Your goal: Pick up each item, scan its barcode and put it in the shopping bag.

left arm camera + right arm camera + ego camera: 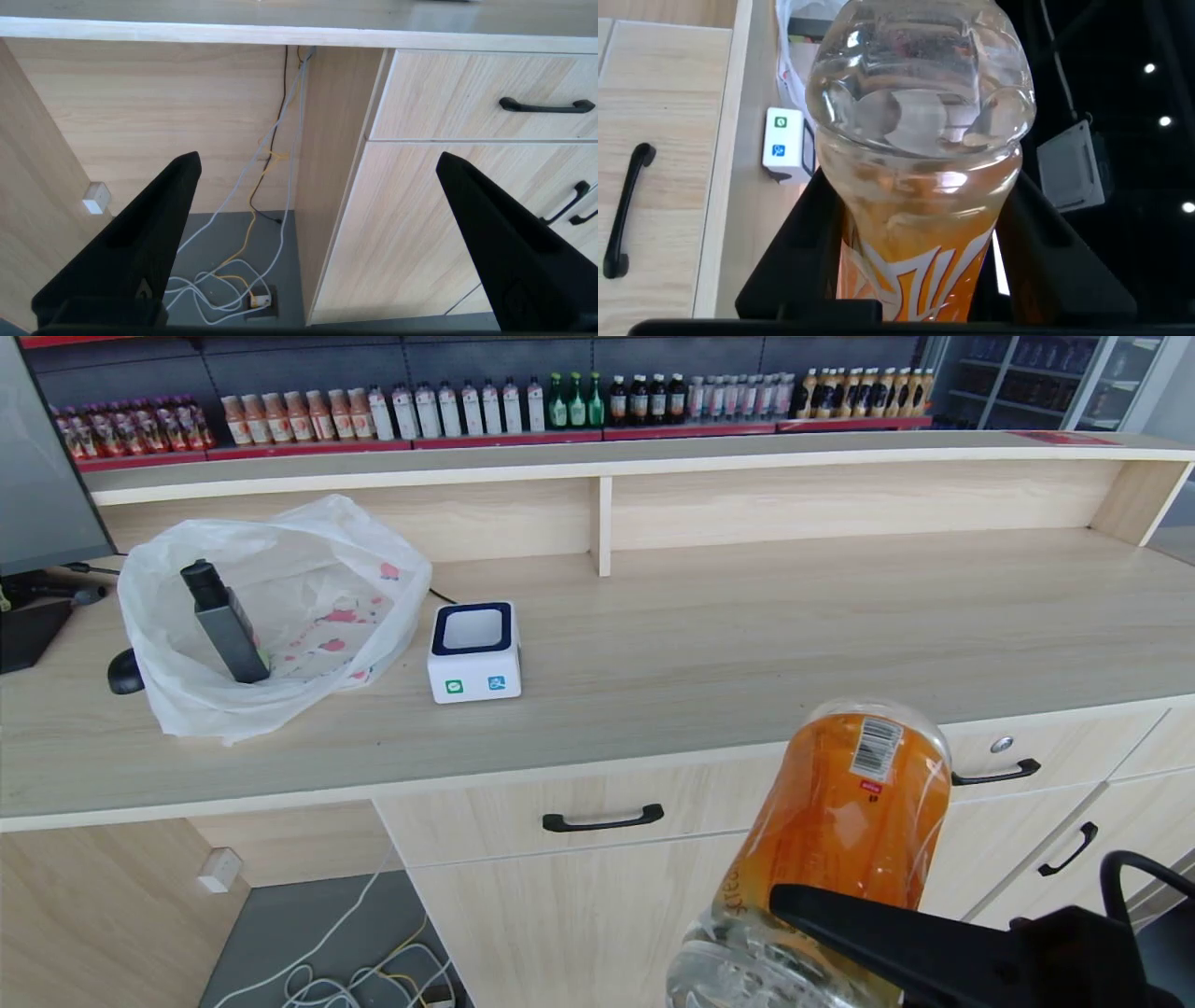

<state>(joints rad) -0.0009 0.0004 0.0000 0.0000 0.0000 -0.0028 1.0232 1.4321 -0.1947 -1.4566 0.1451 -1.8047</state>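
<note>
An orange drink bottle [845,821] with clear ends hangs tilted in front of the counter's drawers, its barcode label [876,749] facing up. My right gripper [812,933] is shut on the bottle [920,187], with black fingers [808,252] on either side. On the counter stands the white scanner [474,651] with its blue-rimmed window, also in the right wrist view [783,142]. To its left lies the open white shopping bag [308,537] with a dark grey bottle-like item [224,621] inside. My left gripper [318,252] is open at about counter height, facing the cabinet front.
The wooden counter [747,635] has a raised back ledge with a divider [603,523]. A black mouse [124,672] and a monitor [42,476] sit at the far left. Drawer handles [603,820] line the front. Cables [234,280] lie on the floor.
</note>
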